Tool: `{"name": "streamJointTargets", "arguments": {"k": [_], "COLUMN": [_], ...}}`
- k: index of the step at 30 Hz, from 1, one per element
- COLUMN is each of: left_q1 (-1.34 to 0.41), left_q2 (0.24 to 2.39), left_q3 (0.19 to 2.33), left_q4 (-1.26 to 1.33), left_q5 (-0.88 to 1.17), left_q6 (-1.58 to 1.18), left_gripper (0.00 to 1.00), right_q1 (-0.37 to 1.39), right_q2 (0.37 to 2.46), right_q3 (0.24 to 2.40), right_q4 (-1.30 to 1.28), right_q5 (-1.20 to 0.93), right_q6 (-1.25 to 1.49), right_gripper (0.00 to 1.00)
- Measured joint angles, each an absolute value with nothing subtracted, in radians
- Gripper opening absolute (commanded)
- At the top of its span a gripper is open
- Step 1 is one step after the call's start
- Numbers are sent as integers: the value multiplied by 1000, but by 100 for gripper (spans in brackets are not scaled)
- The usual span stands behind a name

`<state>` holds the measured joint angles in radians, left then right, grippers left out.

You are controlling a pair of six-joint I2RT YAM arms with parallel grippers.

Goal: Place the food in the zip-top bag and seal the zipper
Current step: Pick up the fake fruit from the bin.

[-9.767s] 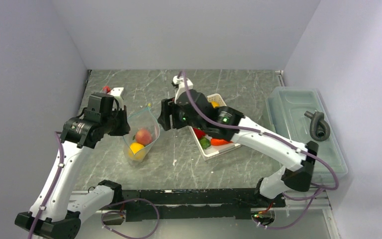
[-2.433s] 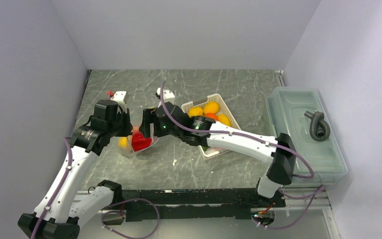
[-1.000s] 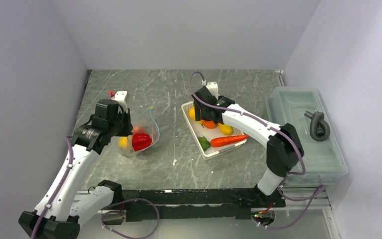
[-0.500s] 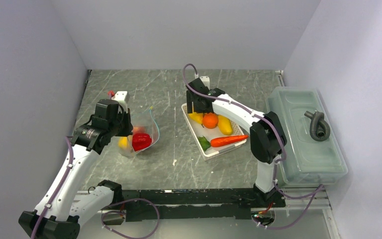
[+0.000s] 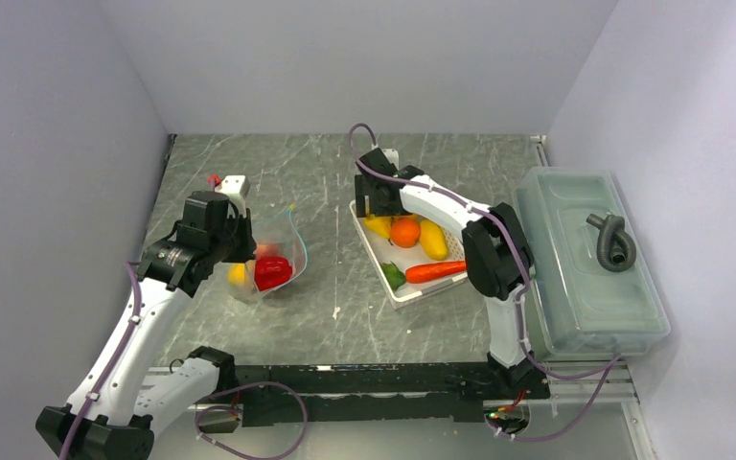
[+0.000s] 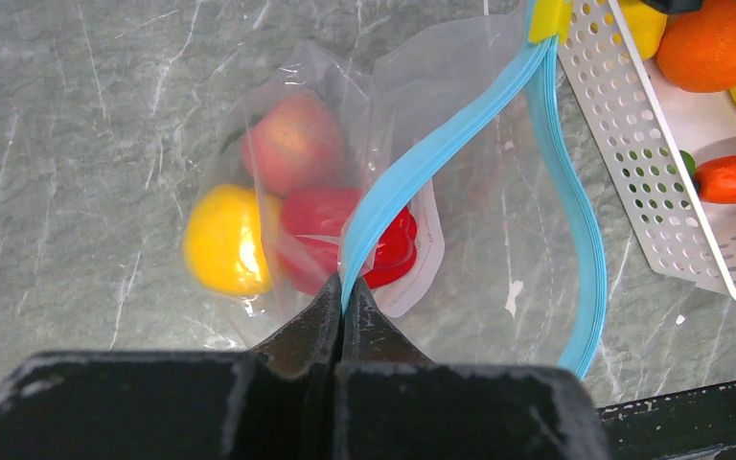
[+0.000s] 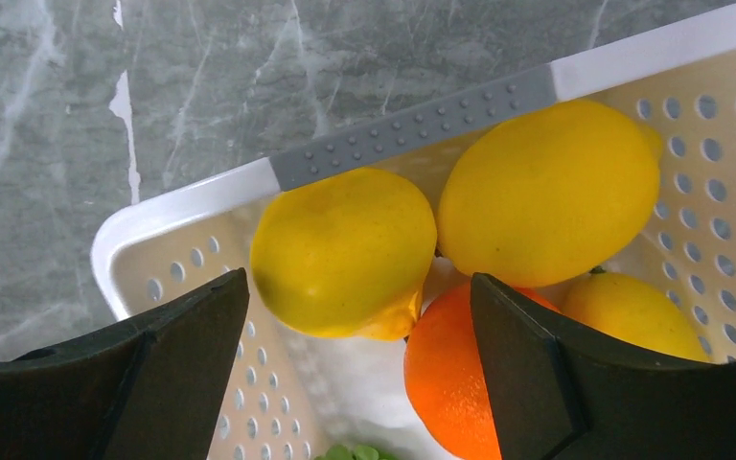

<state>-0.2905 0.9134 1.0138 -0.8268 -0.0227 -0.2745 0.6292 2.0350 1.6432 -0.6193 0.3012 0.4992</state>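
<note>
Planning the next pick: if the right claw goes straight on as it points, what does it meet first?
Most likely the yellow fruit in the white basket's corner, centred between the open right claw's fingers; depth is unclear.

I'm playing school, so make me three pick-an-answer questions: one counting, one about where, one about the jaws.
1. How many foods are in the zip-top bag? A one B three C six
2. Where is the carrot? A in the bag B in the white basket C hanging in the air
3. The left gripper has its jaws: A wide open B half open C shut on the zipper

B: pepper, lemon and a pinkish piece show inside.
B: it lies inside the basket.
C: they pinch the zipper.
</note>
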Motion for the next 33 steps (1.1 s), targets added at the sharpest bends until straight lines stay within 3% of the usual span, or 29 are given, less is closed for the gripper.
{"name": "streamJointTargets", "arguments": {"k": [9,18,21,33], "left_q1": [-290,-290,-290,-290], "left_q2": [913,913,913,913], "left_q3": [1014,1014,1014,1014], "left_q4": [-827,-827,-827,-827], "left_q5": [-23,-23,-23,-23], "left_q6": [-274,-274,-274,-274], "left_gripper": [0,0,0,0], "right_q1": [621,616,616,616], "right_q2": [2091,2101,2097,1893], "right_q3": [1643,1642,1633,1498], "right_q4": [-611,-596,-588,-547], "right_q5": [259,244,244,249], "right_q6": [498,496,496,500], "right_gripper": [86,54,48,42]}}
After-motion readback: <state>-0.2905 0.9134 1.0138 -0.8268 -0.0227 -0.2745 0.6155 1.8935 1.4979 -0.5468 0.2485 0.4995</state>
